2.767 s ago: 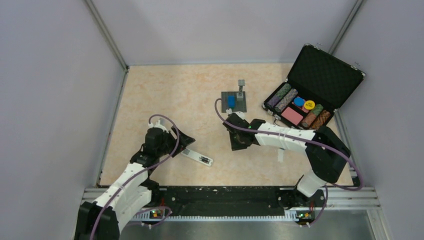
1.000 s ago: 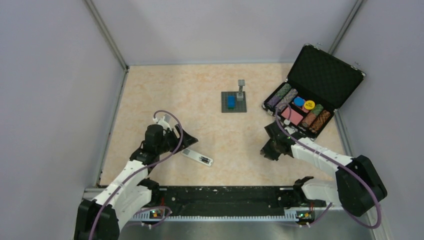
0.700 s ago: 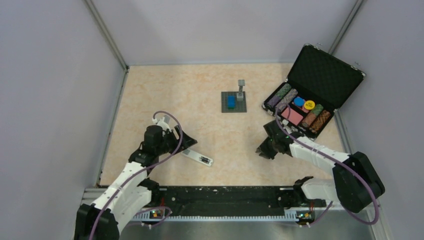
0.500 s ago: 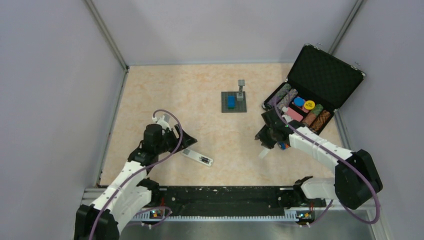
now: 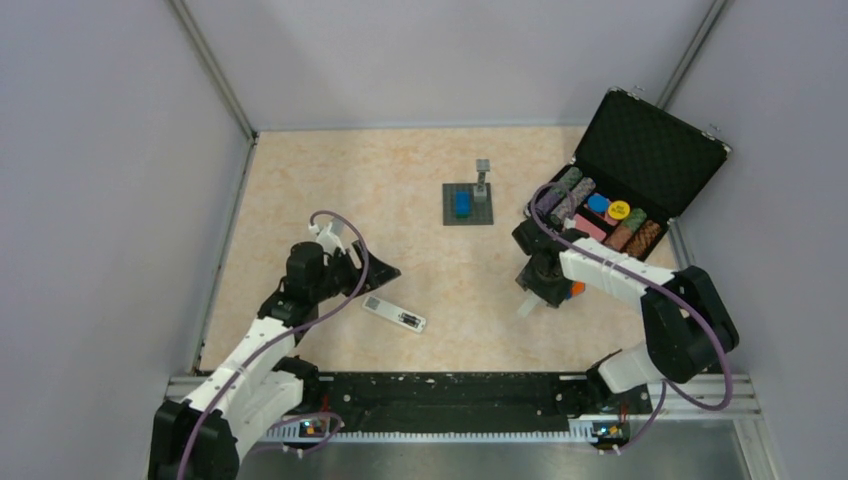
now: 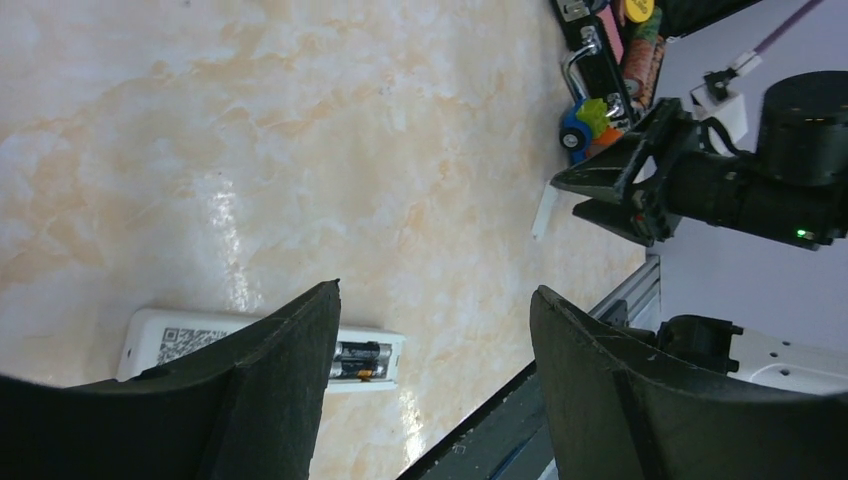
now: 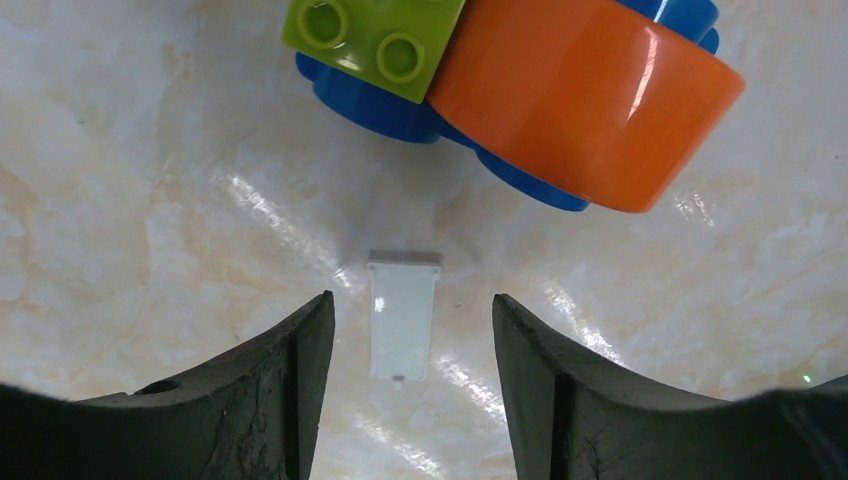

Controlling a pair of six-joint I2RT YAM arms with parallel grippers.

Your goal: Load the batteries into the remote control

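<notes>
The right pincer (image 7: 408,300) has swung out from the middle of the tabletop (image 5: 380,190) and now hangs spread wide straddling a small white slab (image 7: 403,318), probably the battery cover. The remote control (image 5: 394,314) lies just beneath the left pincer (image 6: 435,300), also spread. The batteries (image 6: 358,360) seem seated in its recess, so only closing up looks left.

Glossy marbled tabletop (image 7: 120,150); smooth white plastic remote control (image 6: 180,345); shiny orange block (image 7: 590,100).

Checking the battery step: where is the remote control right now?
Top view: the remote control lies left of centre toward the near edge, right beside the open left gripper.
</notes>
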